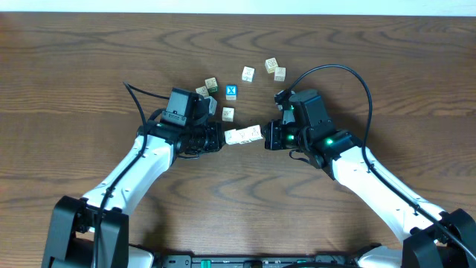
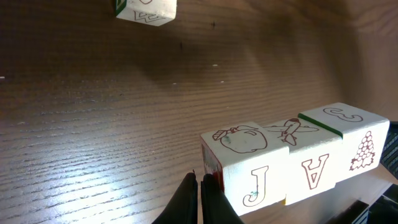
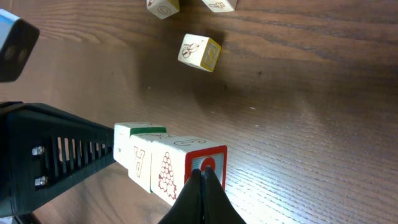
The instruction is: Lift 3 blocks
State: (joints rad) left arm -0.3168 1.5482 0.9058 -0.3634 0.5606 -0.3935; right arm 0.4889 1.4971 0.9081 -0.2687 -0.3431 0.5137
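Overhead: woodgrain table (image 1: 74, 59); three blocks (image 1: 243, 135) pinched between closed left tool (image 1: 222, 138), closed right tool (image 1: 265, 138)

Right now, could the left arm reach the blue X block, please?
Probably not: the left gripper, shut, is busy pinching the three blocks against the right gripper, though the blue X block sits nearby.

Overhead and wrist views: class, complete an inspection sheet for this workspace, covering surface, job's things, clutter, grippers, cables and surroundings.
Surface: dark wooden table, grain visible.
Job's things: three blocks in one row, end to end, squeezed between both grippers; lifted off the table.
Clutter: blue X cube and six loose cream cubes beyond the row.
Grippers: left gripper shut, tips against one end of the row; right gripper shut, against the other end.
Cables: black cable arcs behind the right gripper; second cable behind the left.
Surroundings: pale strip beyond the table's far edge.
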